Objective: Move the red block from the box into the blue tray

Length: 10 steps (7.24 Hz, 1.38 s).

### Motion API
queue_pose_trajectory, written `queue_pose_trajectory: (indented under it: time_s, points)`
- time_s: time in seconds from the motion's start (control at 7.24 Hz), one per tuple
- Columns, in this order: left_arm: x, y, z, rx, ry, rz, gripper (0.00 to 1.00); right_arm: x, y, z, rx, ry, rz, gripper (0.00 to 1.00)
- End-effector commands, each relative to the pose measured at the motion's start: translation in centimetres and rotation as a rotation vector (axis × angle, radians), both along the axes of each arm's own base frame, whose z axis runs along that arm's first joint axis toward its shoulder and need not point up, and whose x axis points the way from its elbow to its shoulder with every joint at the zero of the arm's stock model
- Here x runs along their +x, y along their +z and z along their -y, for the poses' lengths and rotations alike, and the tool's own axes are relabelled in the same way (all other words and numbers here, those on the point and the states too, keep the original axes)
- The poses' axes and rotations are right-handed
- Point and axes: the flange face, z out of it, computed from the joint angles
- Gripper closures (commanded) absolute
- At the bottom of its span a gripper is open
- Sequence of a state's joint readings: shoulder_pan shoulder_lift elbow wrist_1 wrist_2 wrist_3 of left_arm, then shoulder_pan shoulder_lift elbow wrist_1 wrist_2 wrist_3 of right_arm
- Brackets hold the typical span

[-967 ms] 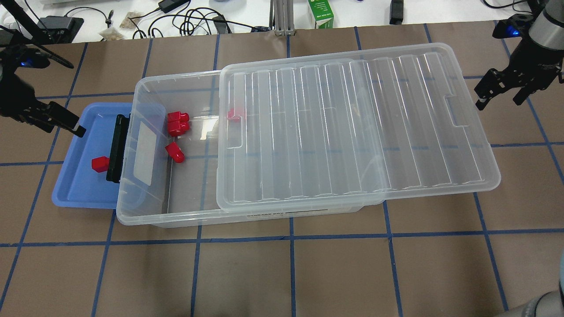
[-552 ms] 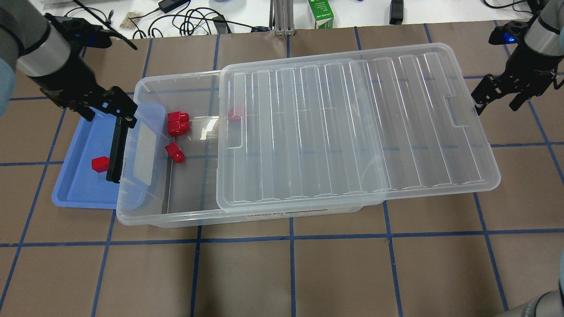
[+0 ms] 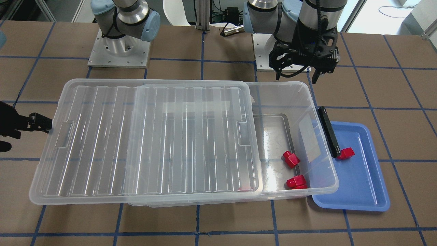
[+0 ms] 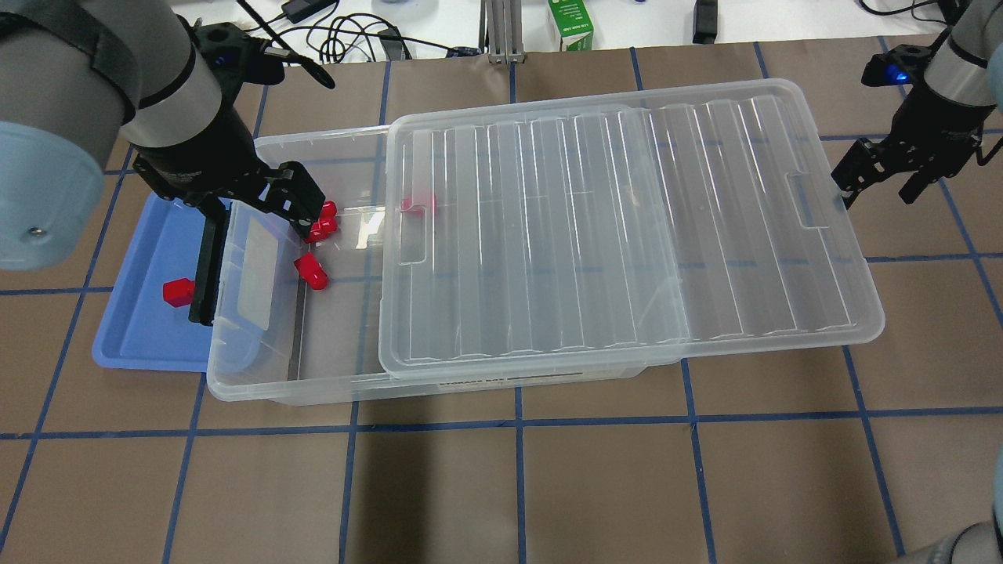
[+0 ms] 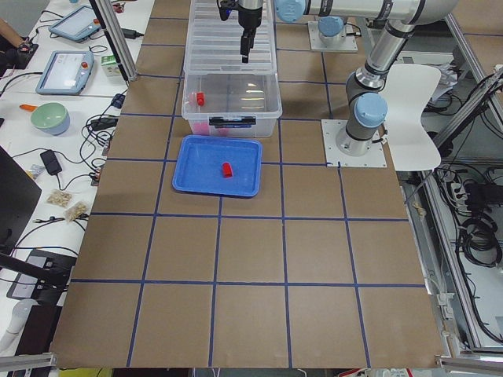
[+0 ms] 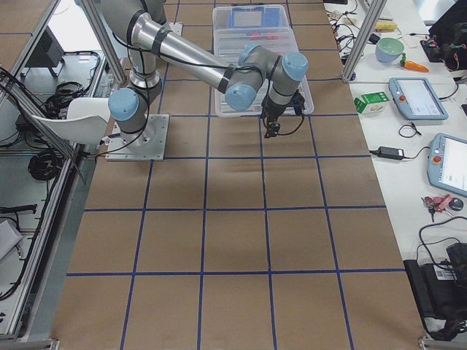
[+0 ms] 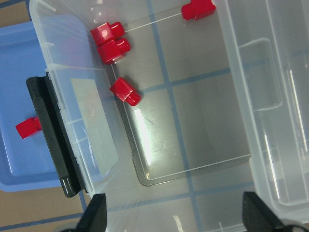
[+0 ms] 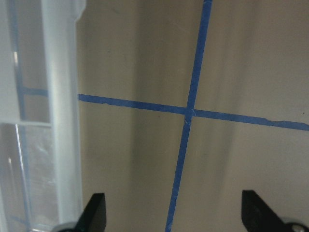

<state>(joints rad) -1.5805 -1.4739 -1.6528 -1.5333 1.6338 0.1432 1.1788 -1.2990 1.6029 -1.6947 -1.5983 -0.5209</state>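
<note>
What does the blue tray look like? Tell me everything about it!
The blue tray is a shallow rectangle of shiny blue plastic with rounded corners and a raised rim. It lies flat on the brown table, right beside the end of the clear box that has the black clip handle; whether they touch cannot be told. One red block lies inside it, close to that handle.

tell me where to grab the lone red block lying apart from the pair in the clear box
Grip the small red plastic block across the flat sides of its boxy body, not the round stub. Come down through the uncovered end of the clear plastic box, left end effector turned to match its diagonal lie; the walls block side approaches.
</note>
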Motion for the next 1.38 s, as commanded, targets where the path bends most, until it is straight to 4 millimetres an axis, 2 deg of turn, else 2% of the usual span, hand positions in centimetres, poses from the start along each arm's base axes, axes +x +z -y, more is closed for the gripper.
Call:
queue_pose_trajectory:
  time_s: [0.0,0.14,0.69,1.24]
  points:
    - [3.0,2.2,0.0,-0.007,0.072,-0.018,0.00,0.6,-0.4,-0.3,-0.002,-0.010,0.032,0.00]
    - [2.7,0.9,0.4,0.033,0.084,-0.023,0.00,0.6,-0.4,-0.3,-0.003,-0.020,0.033,0.00]
    - [2.3,1.1,0.8,0.029,0.077,-0.032,0.00,2.2,-0.3,0.0,-0.003,-0.042,0.025,0.00]
    - [1.9,0.8,1.5,0.040,0.071,-0.031,0.00,6.2,-0.2,0.3,0.002,-0.067,0.008,0.00]
